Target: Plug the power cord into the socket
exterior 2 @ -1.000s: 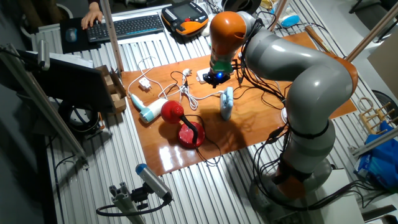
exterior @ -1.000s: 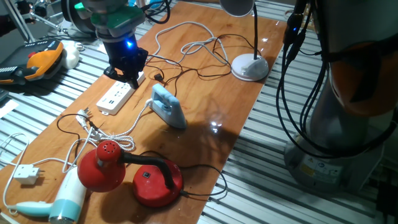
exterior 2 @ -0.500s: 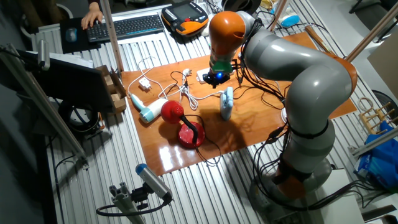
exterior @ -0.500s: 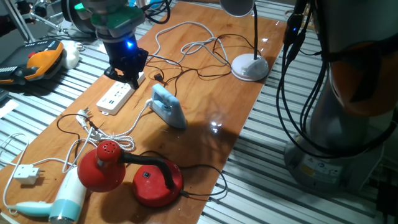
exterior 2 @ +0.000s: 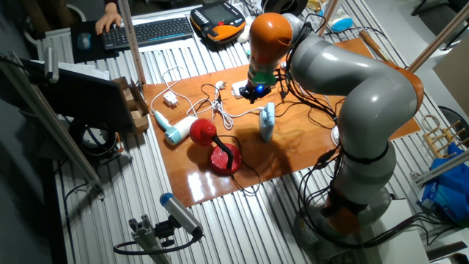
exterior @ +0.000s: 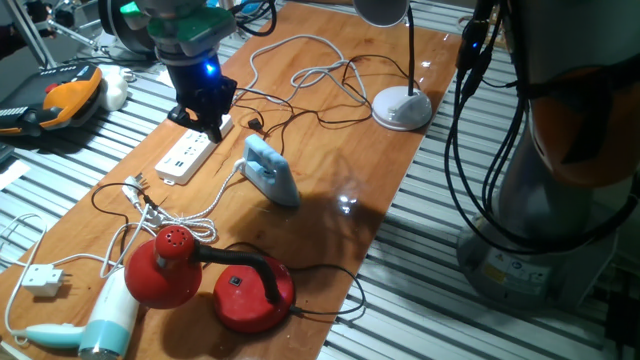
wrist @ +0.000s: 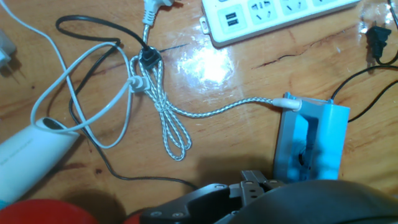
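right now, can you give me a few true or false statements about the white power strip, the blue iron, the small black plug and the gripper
1. The small black plug lies loose on the wooden table, not in the long white power strip. True.
2. The blue iron rests on top of the power strip. False: it sits on the table beside the strip, apart from it.
3. The gripper is off to the side of the power strip. True.
4. The white-grey braided cord runs into the red desk lamp. False: it runs into the blue iron.
5. Every outlet seen in the hand view holds a plug. False: those seen are empty.
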